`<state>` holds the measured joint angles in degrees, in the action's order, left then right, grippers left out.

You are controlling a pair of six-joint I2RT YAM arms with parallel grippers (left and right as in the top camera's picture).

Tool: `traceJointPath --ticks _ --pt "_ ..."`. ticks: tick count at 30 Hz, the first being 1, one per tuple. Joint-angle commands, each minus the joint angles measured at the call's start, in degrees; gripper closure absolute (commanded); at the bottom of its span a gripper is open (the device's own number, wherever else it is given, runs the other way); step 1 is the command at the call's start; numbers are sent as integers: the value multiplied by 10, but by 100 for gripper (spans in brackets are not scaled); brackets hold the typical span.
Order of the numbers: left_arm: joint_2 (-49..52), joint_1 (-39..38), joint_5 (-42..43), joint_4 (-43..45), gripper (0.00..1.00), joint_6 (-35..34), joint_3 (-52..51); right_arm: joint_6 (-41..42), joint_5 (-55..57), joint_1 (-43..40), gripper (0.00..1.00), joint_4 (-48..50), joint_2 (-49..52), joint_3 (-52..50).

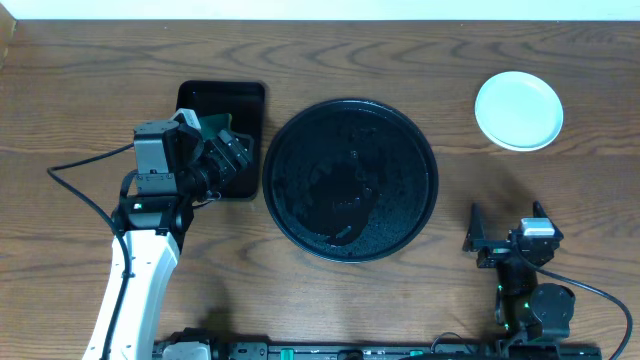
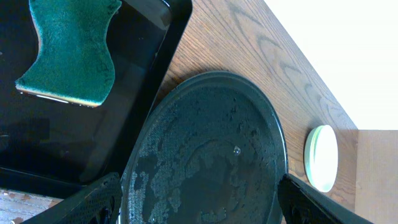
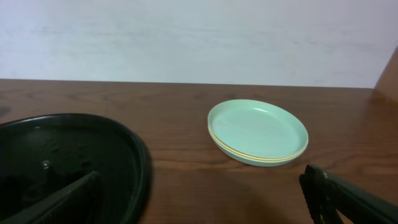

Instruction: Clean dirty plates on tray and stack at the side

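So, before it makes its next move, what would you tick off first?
1. All plates stacked on the tabletop at the side: ok.
2. Nothing left on the round tray: ok.
3. Top plate free of smears: ok; the ones beneath: cannot tell.
4. The sponge lying in the rectangular tray: ok.
5. The left fingers and right fingers open and empty: ok.
6. Surface of the round tray dry: not ok, wet film.
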<state>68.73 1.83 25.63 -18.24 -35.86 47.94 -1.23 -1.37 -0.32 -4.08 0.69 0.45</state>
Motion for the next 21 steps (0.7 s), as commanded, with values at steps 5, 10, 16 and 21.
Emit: traceJointPath --ticks 5,10,16,21 --pt "-2 1 7 -2 19 0 -4 45 5 -8 1 -4 -4 -1" --pt "-2 1 7 -2 19 0 -4 44 0 -8 1 -3 -4 -1" --pt "-2 1 7 -2 19 0 -4 44 -2 -8 1 -2 -4 -1" --pt "-2 1 7 -2 19 0 -4 44 -2 -8 1 -2 -4 -1"
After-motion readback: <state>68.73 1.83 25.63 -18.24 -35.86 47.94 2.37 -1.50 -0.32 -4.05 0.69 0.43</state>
